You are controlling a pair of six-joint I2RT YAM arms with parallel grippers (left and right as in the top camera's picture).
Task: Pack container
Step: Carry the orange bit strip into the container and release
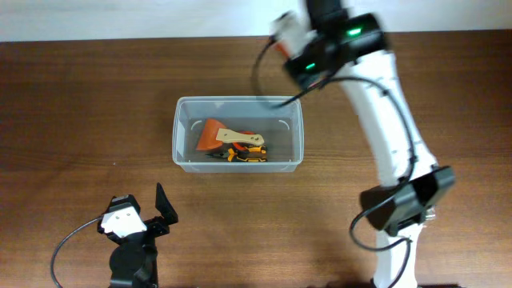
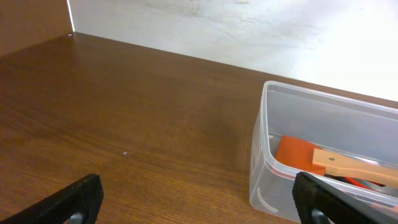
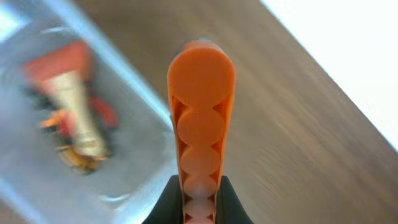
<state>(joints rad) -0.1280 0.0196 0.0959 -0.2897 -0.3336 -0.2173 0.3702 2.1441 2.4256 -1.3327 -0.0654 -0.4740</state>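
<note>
Container: the clear plastic container (image 1: pixel 240 100) sits mid-desk (image 1: pixel 80 120), open at the top.
Contents: an orange-bladed scraper (image 1: pixel 214 134) with a wooden handle lies inside, over pliers (image 1: pixel 244 152) with orange-and-black grips.
Right tool: the right tool (image 3: pixel 199 200) is raised by the container's far right corner, its fingers pinching the base of an orange plastic piece (image 3: pixel 200 106) stamped with a row of round discs.
Left tool: the left tool (image 2: pixel 198 202) is low over the desk on the container's near side, off its left corner, fingers spread wide with nothing between them, clear of the wall.
Overhead only: both arms and the whole container show together; the orange piece is barely visible there.
Right wrist only: the pinch on the orange piece is plain; the container blurs past to its left.
Left wrist only: the container's end wall and rim, with the scraper seen through the open top.
</note>
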